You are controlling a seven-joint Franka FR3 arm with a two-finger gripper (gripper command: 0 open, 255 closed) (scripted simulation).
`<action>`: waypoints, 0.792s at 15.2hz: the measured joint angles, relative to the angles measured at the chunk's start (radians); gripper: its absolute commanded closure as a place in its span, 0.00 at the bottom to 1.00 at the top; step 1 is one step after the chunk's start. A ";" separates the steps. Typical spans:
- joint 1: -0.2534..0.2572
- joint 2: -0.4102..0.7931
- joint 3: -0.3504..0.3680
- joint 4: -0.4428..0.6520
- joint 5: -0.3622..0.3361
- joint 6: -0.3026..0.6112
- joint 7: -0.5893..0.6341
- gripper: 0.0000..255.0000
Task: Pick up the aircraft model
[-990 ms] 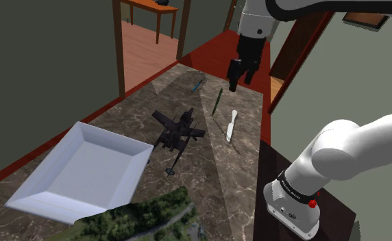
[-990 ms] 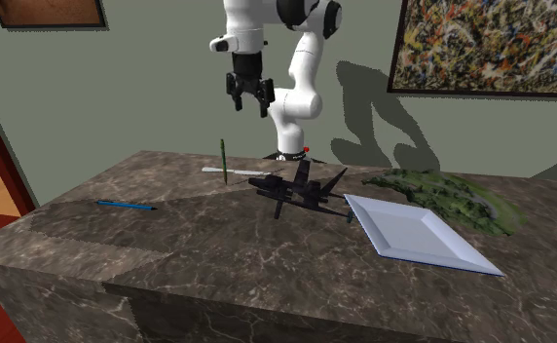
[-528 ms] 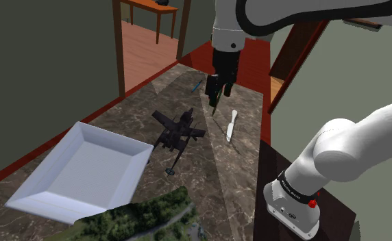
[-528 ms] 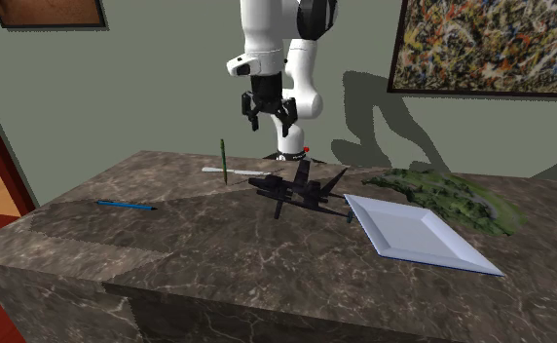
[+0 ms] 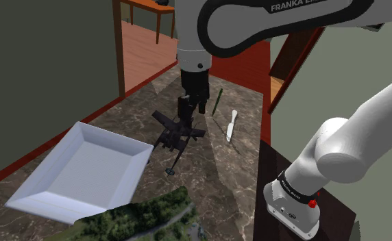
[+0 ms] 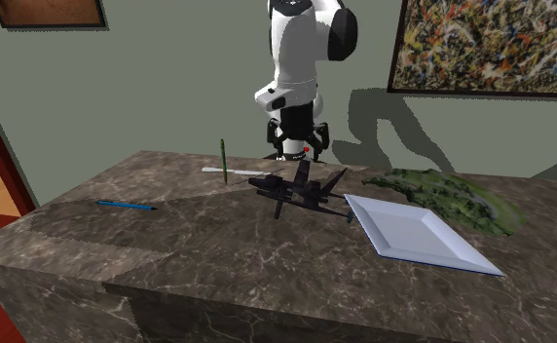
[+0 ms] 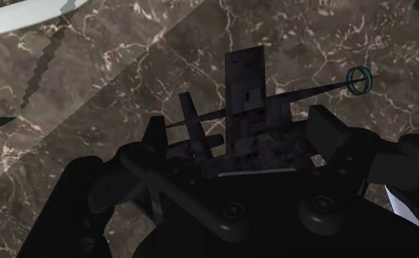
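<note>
We're right over it now. The hand [image 5: 191,107] hangs just above the dark aircraft model [image 5: 179,134], which sits on the marble counter [image 5: 222,171], between the white square dish [image 5: 85,171] and the white knife [image 5: 231,125]. So the model lies straight down from the hand, not off to a side.

Looking along the hand, the two black fingers [image 7: 154,143] stand apart, one on each side of the model. We see no contact, so nothing is held yet.

Here's the relation that counts. The model's long line is the thin tail boom [image 7: 296,94], the one ending in a small blue ring [image 7: 359,79]. It runs nearly from one finger towards the other. The closing line therefore falls along that axis, not across it. Crossing it, and pointing away from the hand, is a broad dark wing slab [image 7: 245,77], and that slab sits in the gap.

We judge the fingers would meet the slab's edges and the body beneath it, not the skinny boom. In the shoulder view the boom trails off towards the dish side, well out past the hand. A short, straight drop looks like all that's left before closing. A twist of the wrist might be wanted if the bite should go across the fuselage.
</note>
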 measured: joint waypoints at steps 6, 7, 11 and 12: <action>0.012 0.051 0.019 -0.024 -0.002 0.065 0.006 0.00; 0.012 0.057 0.020 -0.032 -0.003 0.079 0.007 0.00; 0.013 0.076 0.023 -0.050 -0.008 0.114 0.010 1.00; 0.013 0.076 0.023 -0.049 -0.008 0.116 0.010 1.00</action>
